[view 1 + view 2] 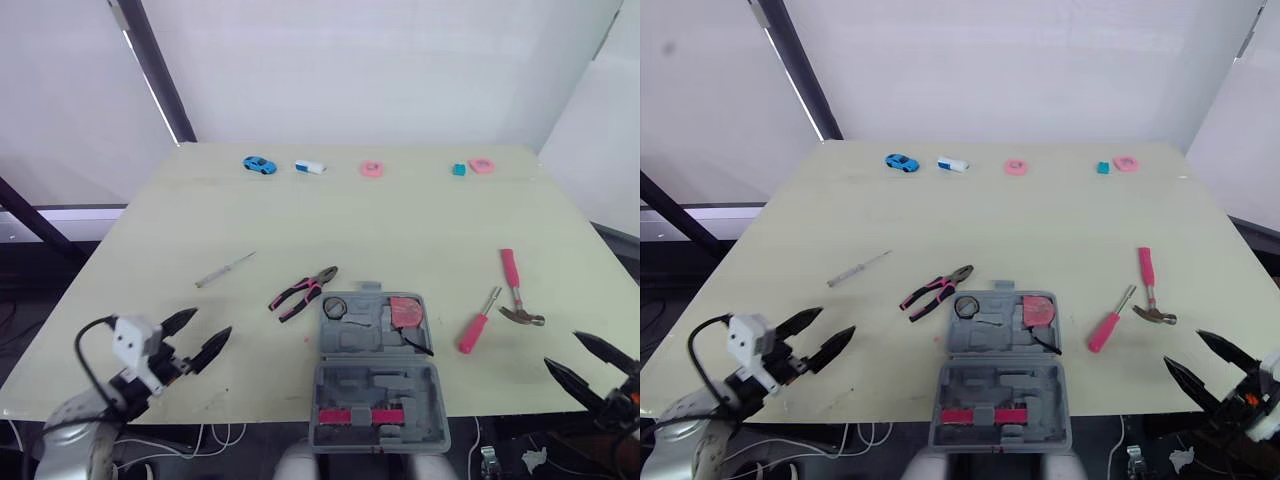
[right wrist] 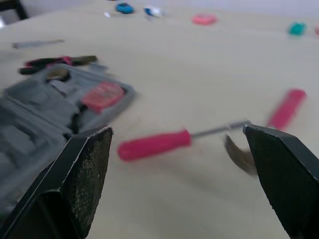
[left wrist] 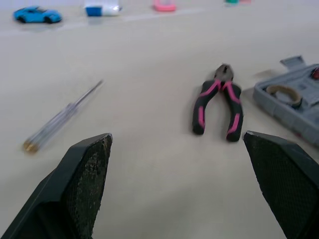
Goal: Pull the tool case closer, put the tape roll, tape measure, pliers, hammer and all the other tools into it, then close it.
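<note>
Though spread wide, both pincers (image 1: 212, 321) (image 1: 562, 348) empty.

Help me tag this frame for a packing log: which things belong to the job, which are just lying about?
Job: tool case, tape roll and tape measure already inside, pliers, hammer, pink screwdriver, clear screwdriver.
Lying about: blue toy car, blue-white block, pink piece, second pink piece, teal block.

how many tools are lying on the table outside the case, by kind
screwdrivers: 2 (clear screwdriver, pink screwdriver)
pliers: 1
hammer: 1
total: 4
</note>
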